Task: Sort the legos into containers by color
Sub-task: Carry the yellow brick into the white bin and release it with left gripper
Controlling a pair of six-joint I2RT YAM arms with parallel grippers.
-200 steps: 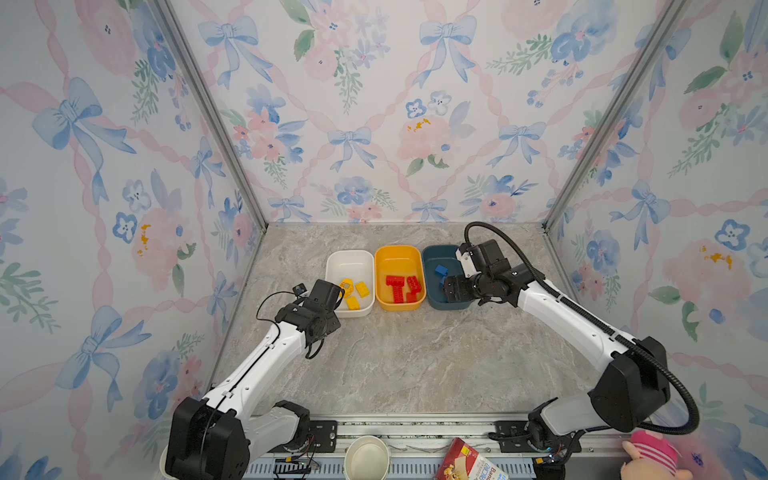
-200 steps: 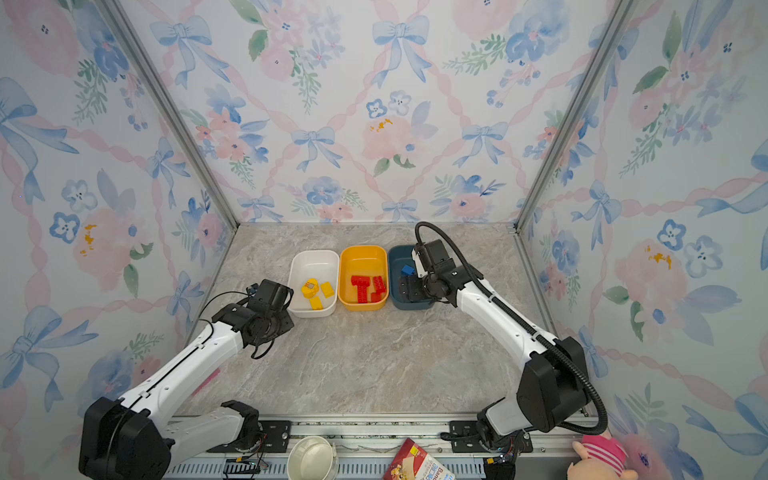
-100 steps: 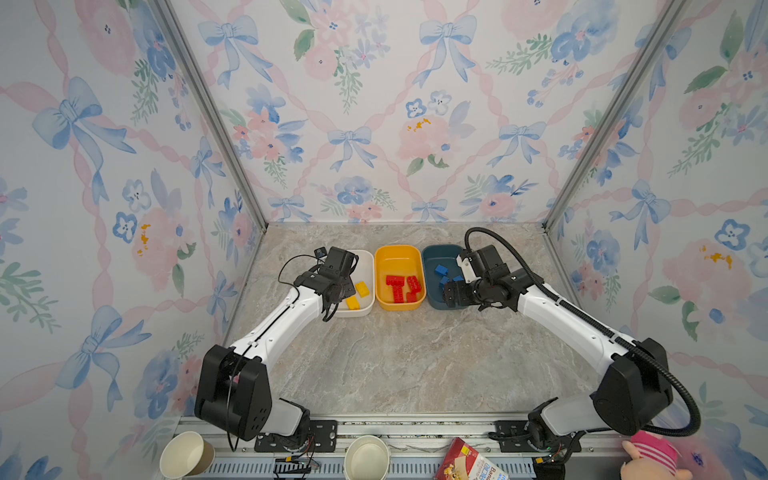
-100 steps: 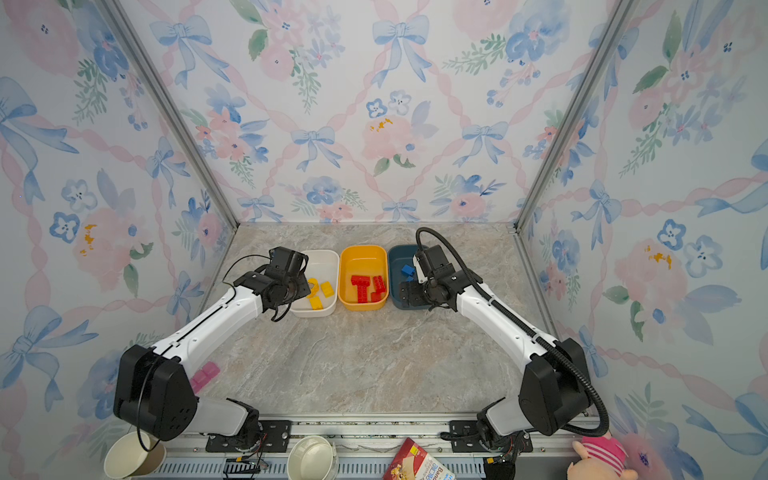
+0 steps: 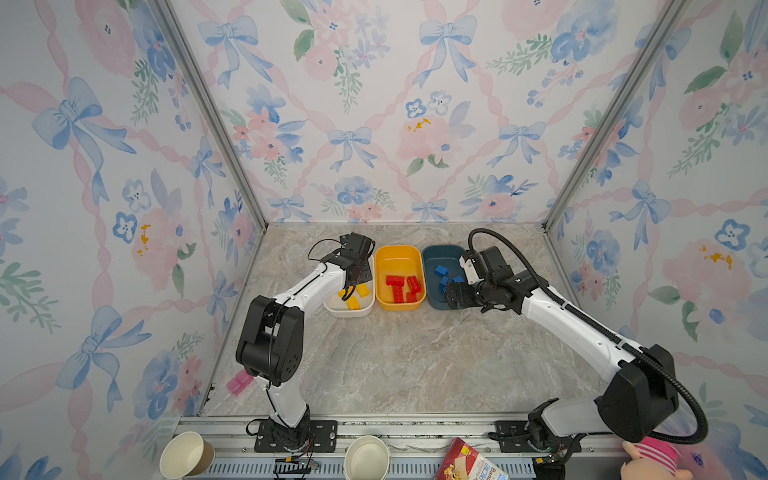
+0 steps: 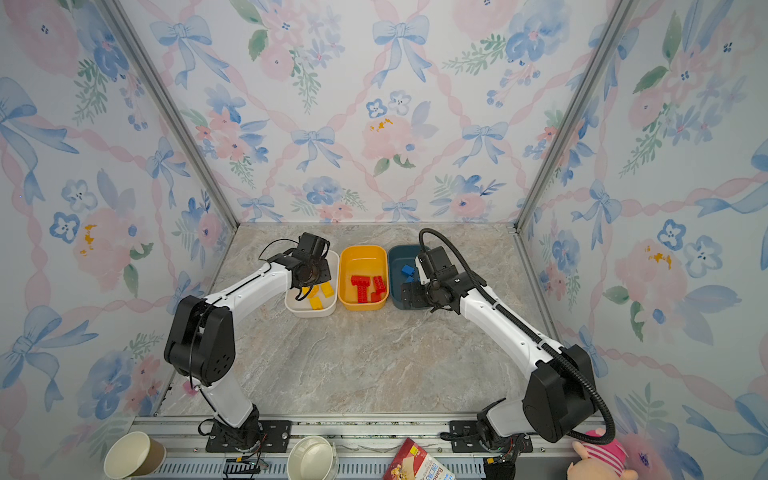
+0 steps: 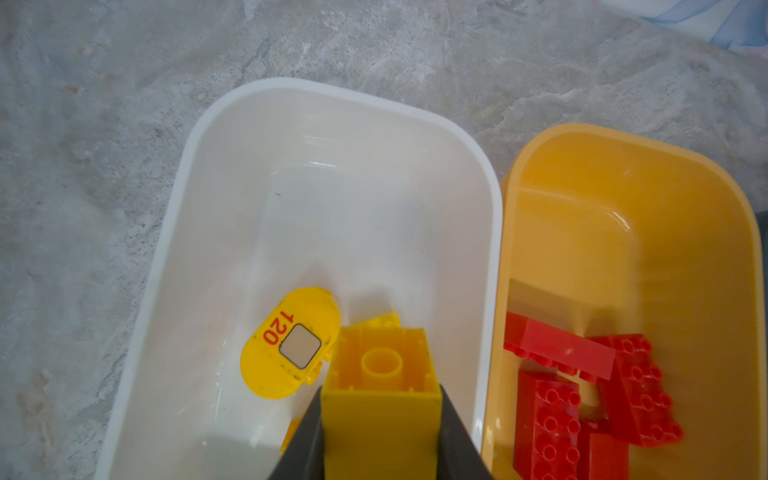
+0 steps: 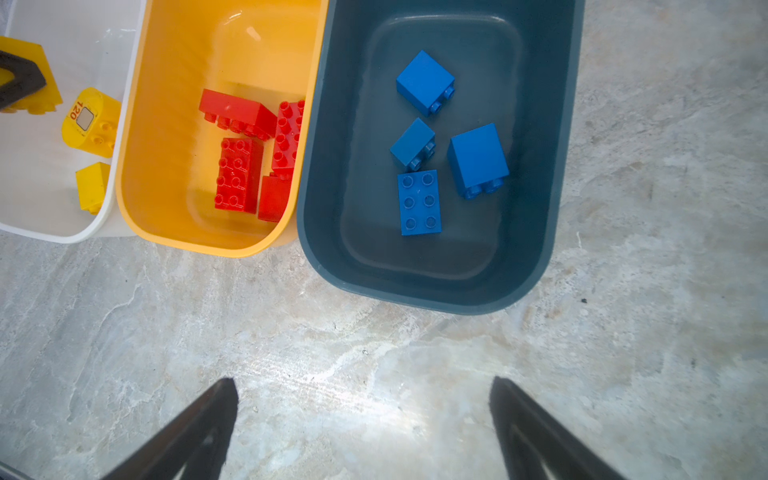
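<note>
My left gripper (image 7: 381,392) is shut on a yellow lego (image 7: 380,432) and holds it over the white container (image 7: 174,216). A rounded yellow piece marked 120 (image 7: 291,345) lies in that container below the held brick. In both top views this gripper (image 5: 353,270) hangs over the white container (image 5: 347,311). Red legos (image 5: 401,286) lie in the yellow-orange container (image 5: 398,252). Several blue legos (image 8: 419,145) lie in the teal container (image 8: 557,166). My right gripper (image 8: 363,386) is open and empty above bare table, just in front of the teal container.
Two paper cups (image 5: 187,455) (image 5: 367,457), a snack box (image 5: 473,463) and a pink plush toy (image 5: 652,459) sit beyond the front rail. A small pink object (image 5: 237,383) lies at the table's left edge. Patterned walls close in three sides.
My left arm has swung from the table in front of the white container to above it, carrying the yellow lego. My right gripper has stayed almost in place and opened slightly wider.
</note>
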